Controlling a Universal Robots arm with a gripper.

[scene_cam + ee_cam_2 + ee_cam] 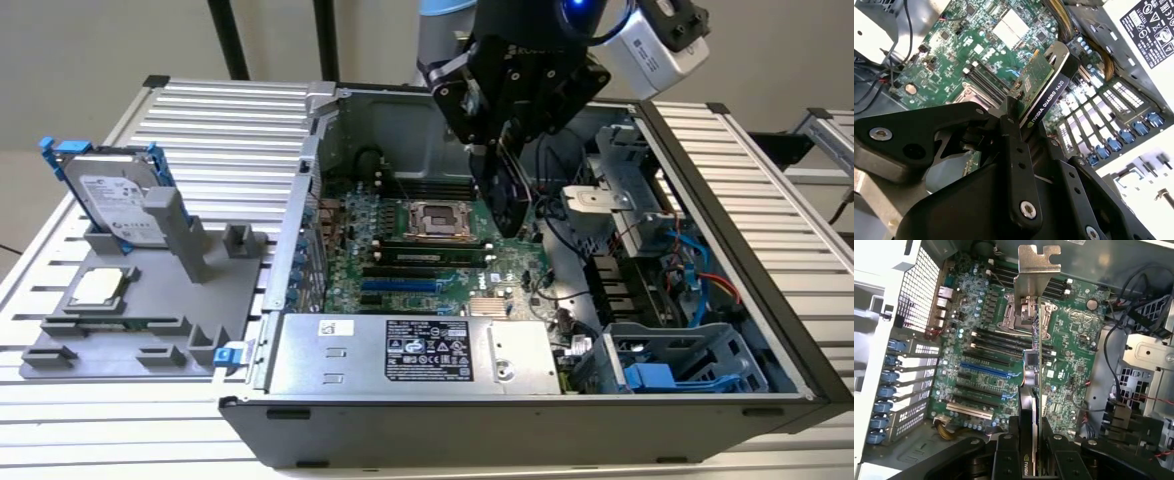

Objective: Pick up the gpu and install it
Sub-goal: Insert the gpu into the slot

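- Graphics card (pixel 507 195): clamped in the tool (pixel 497 140) and hanging inside the open computer case (pixel 747 200), above the main board (pixel 400 250) and touching none of it, as far as we can tell.
- Tool state: closed on the card. In the second wrist view, the tool (pixel 1011 117) has one black finger (pixel 1009 150) pressed against the card's (pixel 1044 87) face.
- Key relation: the card lies straight below the tool, its long axis running away from the tool toward the board. The silver bracket (pixel 1036 270) is at the far end.
- Lie against the slots: in the first wrist view we see the card (pixel 1036 365) edge-on, as a thin line crossing the board (pixel 979 340). The blue slot (pixel 985 369) and its neighbours run across that line rather than along it. We judge that the card is not yet lined up with any slot.
- What each view adds: the second wrist view shows the green face and the black printed edge. The first wrist view gives the edge-on alignment. The exterior view gives the card's height over the board.
- Also present: a hard drive (pixel 114 200) in a blue frame stands on a grey holder (pixel 147 300) at the exterior view's left, well apart from the tool. The power supply (pixel 414 350) sits at the case's near side, and a ribbed metal surface (pixel 200 120) carries everything.
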